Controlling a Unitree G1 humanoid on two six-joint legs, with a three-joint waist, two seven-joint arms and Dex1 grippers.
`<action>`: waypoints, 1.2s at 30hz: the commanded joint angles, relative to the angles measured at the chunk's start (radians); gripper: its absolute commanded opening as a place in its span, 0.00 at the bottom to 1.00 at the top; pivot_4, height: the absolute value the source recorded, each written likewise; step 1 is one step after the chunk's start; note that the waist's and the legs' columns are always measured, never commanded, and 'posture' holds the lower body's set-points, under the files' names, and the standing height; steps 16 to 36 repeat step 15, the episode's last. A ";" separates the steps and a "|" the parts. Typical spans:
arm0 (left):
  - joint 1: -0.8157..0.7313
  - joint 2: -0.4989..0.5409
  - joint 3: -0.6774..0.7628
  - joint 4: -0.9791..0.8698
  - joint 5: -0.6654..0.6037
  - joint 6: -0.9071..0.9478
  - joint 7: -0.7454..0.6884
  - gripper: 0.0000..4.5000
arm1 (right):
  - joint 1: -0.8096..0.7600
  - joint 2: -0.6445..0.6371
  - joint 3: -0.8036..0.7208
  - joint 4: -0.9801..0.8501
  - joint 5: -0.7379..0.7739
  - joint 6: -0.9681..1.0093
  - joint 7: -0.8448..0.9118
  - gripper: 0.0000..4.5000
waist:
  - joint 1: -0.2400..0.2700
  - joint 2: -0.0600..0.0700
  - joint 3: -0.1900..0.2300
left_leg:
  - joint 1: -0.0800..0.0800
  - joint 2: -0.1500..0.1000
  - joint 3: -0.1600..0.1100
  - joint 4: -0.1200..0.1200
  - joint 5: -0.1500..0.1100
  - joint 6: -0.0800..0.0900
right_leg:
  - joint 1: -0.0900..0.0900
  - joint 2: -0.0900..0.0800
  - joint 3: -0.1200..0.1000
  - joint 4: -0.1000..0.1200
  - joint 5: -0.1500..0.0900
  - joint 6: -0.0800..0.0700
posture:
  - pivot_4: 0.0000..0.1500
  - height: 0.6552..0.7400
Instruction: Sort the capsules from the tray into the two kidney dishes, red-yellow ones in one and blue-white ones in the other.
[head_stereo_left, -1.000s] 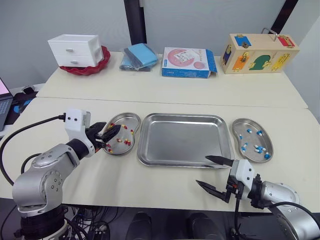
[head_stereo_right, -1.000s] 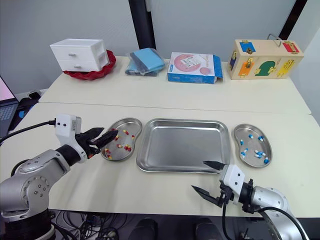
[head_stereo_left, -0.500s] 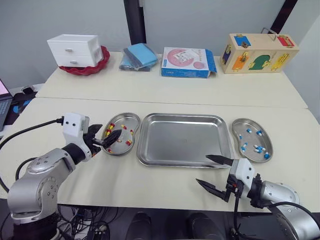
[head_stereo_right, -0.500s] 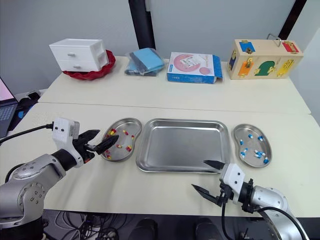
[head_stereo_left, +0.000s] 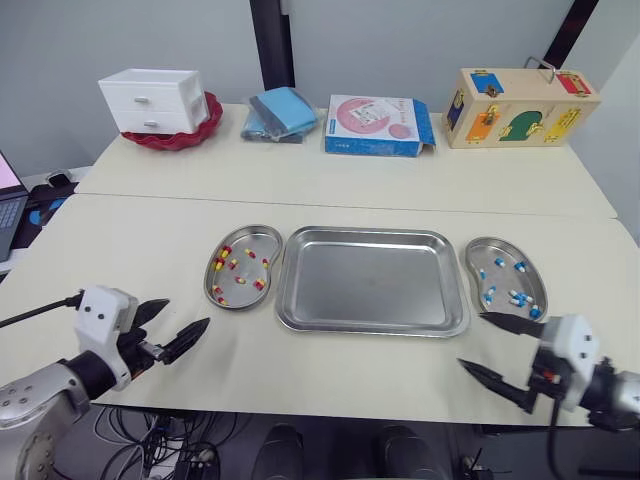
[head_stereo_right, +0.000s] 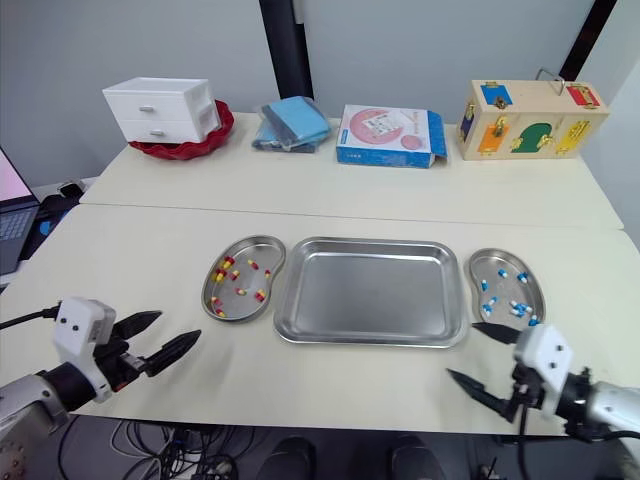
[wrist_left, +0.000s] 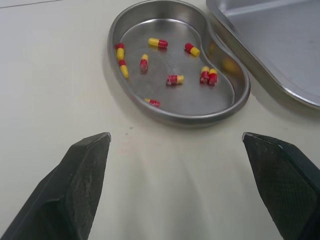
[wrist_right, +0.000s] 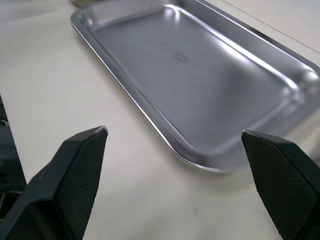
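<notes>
The steel tray (head_stereo_left: 370, 280) lies empty in the middle of the near table. To its left, a kidney dish (head_stereo_left: 245, 275) holds several red-yellow capsules (wrist_left: 175, 79). The kidney dish (head_stereo_left: 505, 280) to its right holds several blue-white capsules (head_stereo_left: 515, 297). My left gripper (head_stereo_left: 187, 311) hovers open and empty near the front left edge, well short of the left dish (wrist_left: 112, 50). At the front right, my right gripper (head_stereo_left: 471, 339) is open and empty, just in front of the right dish. Its wrist view looks over the tray (wrist_right: 200, 75).
On the back table stand a white drawer box (head_stereo_left: 150, 98) on a red bowl, a blue cloth (head_stereo_left: 280, 110), a pink-blue box (head_stereo_left: 375, 125) and a wooden lock box (head_stereo_left: 520, 105). A laptop (head_stereo_left: 8, 195) sits at the far left.
The left arm has drawn back toward the near table edge. The left gripper left the red-yellow dish and moved left and nearer; the right gripper moved right. Both stayed open.
</notes>
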 joint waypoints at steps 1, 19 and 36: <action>0.025 0.042 0.034 0.044 0.034 -0.052 -0.024 0.97 | 0.023 -0.061 -0.146 0.076 0.020 0.003 0.100 1.00 | 0.000 0.000 0.000 | 0.000 0.000 0.000 0.000 0.000 0.000 | 0.000 0.000 0.000 -0.001 0.000 0.000 | 1.00 1.00; 0.070 0.117 0.038 0.194 0.108 -0.117 -0.058 0.97 | -0.096 -0.222 -0.205 0.465 -0.123 -0.121 0.286 1.00 | -0.005 -0.002 0.002 | 0.000 0.001 0.003 -0.002 0.000 0.000 | 0.000 0.000 0.002 -0.005 0.000 0.000 | 1.00 1.00; 0.070 0.117 0.038 0.194 0.108 -0.117 -0.058 0.97 | -0.096 -0.222 -0.205 0.465 -0.123 -0.121 0.286 1.00 | -0.005 -0.002 0.002 | 0.000 0.001 0.003 -0.002 0.000 0.000 | 0.000 0.000 0.002 -0.005 0.000 0.000 | 1.00 1.00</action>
